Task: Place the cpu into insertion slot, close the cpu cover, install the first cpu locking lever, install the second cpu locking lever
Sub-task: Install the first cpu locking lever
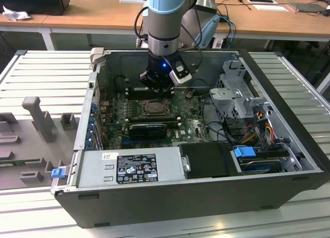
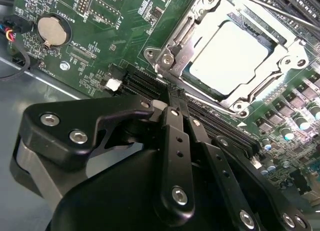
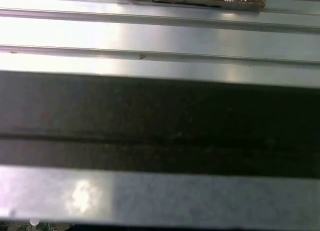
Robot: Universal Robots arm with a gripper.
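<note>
Green motherboard (image 2: 115, 36) under empty, closed end effector (image 2: 175, 103)

Not much lettering on offer. In the exterior view, a black label (image 1: 136, 167) with white print and small symbols sits on the silver power supply (image 1: 167, 163) at the near side of the case, but its lines are too fine to make out. Just beside it is a small white sticker (image 1: 110, 156), equally unreadable. In the second wrist view, white printed markings run across the green motherboard (image 2: 115, 36), some right next to the round coin battery (image 2: 52, 31) and along the connectors. They are tiny component codes, and nothing there can be read with confidence.
</note>
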